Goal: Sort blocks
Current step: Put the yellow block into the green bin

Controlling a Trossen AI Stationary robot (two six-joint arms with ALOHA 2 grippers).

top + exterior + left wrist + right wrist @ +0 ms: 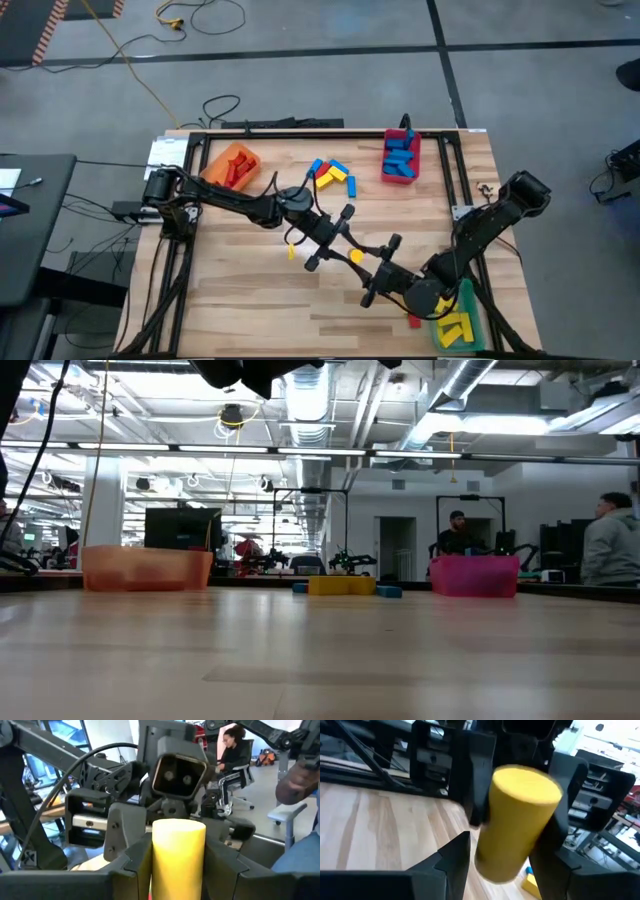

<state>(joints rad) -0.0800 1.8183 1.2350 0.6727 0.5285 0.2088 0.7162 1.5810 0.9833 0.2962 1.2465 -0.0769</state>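
Observation:
A yellow cylinder block [355, 257] hangs above the middle of the table between my two grippers, which face each other. My left gripper [347, 250] comes from the table's left and is shut on it. My right gripper [366, 264] comes from the right and is open. Its fingers [452, 857] stand on either side of the cylinder's lower part [500, 860], and I see no touch. Loose blue, yellow and red blocks [332, 175] lie on the far middle of the table. My left gripper pinches the yellow cylinder's round side [156, 860] between its two fingers [132, 855]. The fingers come level from the table's left and lie across the cylinder. The cylinder stands about upright, lifted clear of the table.
An orange bin [232, 165] with red blocks stands far left. A red bin [400, 160] with blue blocks stands far right. A green bin [462, 322] with yellow blocks is near right, with a red block [413, 320] beside it. People sit in the room beyond the table.

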